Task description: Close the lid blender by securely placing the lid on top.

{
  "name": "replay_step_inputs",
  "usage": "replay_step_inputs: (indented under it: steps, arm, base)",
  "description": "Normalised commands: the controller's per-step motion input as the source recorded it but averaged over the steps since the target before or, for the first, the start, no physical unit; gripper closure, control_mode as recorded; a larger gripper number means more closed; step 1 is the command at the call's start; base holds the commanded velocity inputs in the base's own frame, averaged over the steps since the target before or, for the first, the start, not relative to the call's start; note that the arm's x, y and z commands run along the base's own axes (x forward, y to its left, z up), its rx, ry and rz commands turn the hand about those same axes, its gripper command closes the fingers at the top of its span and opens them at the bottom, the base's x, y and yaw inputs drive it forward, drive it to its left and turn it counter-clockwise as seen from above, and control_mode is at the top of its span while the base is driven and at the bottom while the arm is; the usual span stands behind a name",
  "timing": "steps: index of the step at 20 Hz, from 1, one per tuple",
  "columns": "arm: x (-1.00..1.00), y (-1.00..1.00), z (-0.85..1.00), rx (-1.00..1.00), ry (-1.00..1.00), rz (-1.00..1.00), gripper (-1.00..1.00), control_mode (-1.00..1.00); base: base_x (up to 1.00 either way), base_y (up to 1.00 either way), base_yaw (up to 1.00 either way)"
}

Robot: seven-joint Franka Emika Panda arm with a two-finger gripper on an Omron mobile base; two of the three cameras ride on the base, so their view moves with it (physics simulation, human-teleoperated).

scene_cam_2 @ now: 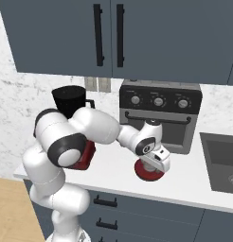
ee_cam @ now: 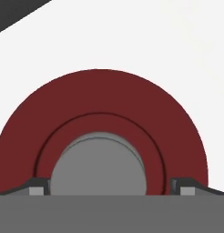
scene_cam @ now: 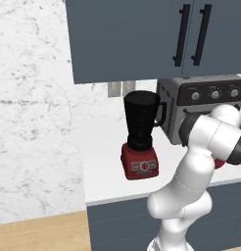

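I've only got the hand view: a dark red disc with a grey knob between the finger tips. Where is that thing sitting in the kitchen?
Observer: The red lid lies flat on the white counter, in front of the toaster oven.
Operator: And the blender?
Observer: The blender stands to the left of the oven, upright, its black jar open on top.
Operator: Is the gripper on the lid?
Observer: The gripper sits directly over the lid, fingers spread either side of the grey knob; contact cannot be judged.
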Motion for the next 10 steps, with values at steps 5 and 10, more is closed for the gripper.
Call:
replay_step_inputs:
  steps: [5, 10]
  arm:
    - [0.16, 0.00, -0.21, 0.00, 0.00, 0.00, -1.00, -1.00]
    - [0.24, 0.03, -0.26, 0.00, 0.00, 0.00, -1.00, -1.00]
  base:
    - [0.00, 0.00, 0.00]
    - [0.00, 0.00, 0.00]
